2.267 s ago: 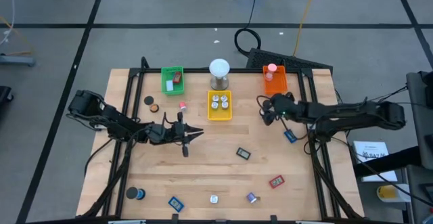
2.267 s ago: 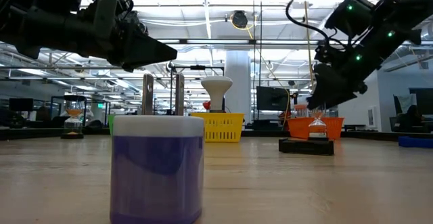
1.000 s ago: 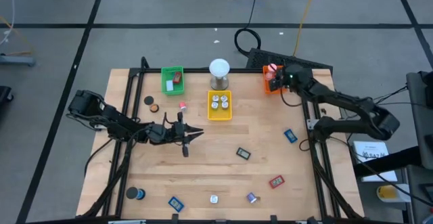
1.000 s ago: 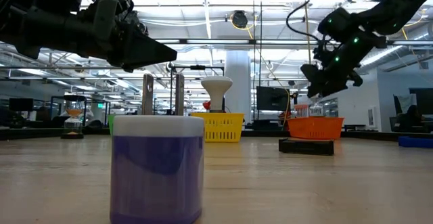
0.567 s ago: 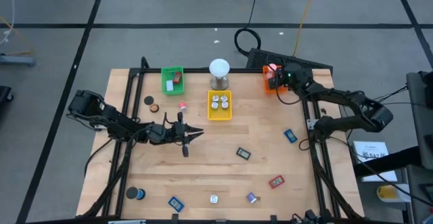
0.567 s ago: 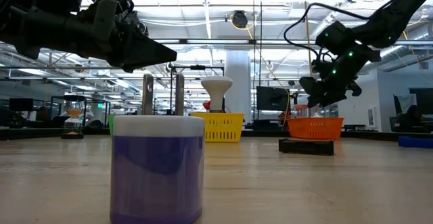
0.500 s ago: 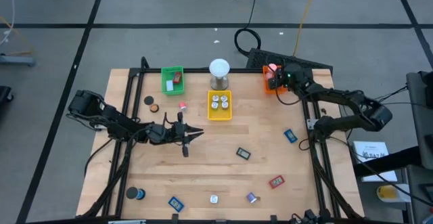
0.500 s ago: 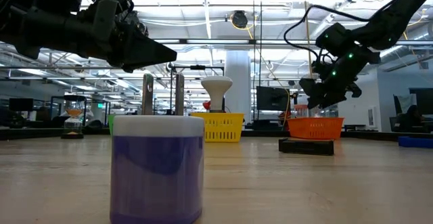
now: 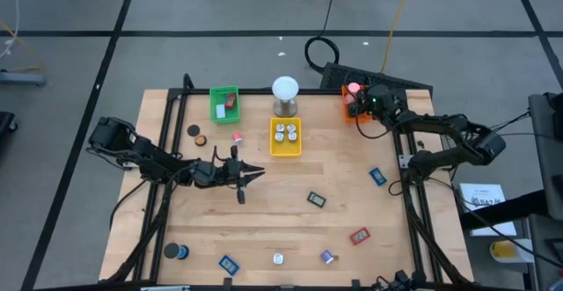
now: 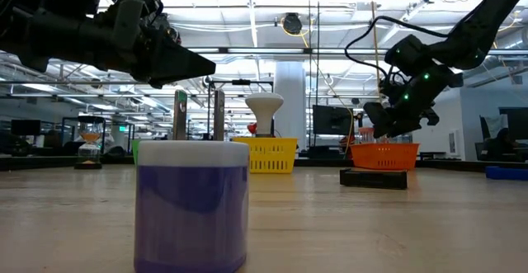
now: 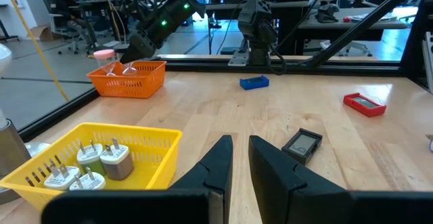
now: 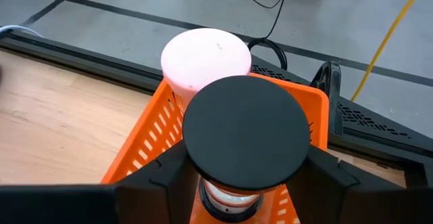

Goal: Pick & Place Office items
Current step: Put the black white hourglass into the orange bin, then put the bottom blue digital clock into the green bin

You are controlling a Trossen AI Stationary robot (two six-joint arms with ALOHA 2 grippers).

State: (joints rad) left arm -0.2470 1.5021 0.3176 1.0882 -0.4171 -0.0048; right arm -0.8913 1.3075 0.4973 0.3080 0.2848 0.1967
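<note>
Office items lie scattered over the wooden tabletop (image 9: 290,203): a blue rectangular piece (image 9: 376,177) near the right edge, a dark rectangular piece (image 9: 316,200) about the middle, a red rectangular piece (image 9: 359,236) lower down, and along the near edge a black roll with a blue centre (image 9: 175,251), a second blue piece (image 9: 229,263), a small white bit (image 9: 278,258) and a purple-and-white cylinder (image 9: 327,257). Two dark round bits (image 9: 196,134) and a pink bit (image 9: 237,137) sit below the green tray (image 9: 224,103).

The one being handled is a black-topped cylinder (image 12: 245,130) with a pale banded body. It stands upright between the fingers of the right claw (image 9: 355,106), which is over the orange tray (image 12: 144,146) at the far right corner of the tabletop; a pink-lidded cup (image 12: 204,55) stands just behind it in the same tray. The fingers flank the cylinder's sides, but I cannot tell whether they grip it or stand just clear of it.

The yellow tray (image 11: 152,164) in the middle holds several white plug adapters (image 11: 91,162), with a white-domed metal cylinder (image 9: 285,95) just behind it.

The left claw (image 9: 252,174) hangs above the tabletop left of centre, pointing toward the middle, its fingers (image 11: 218,162) drawn nearly together with nothing between them.
</note>
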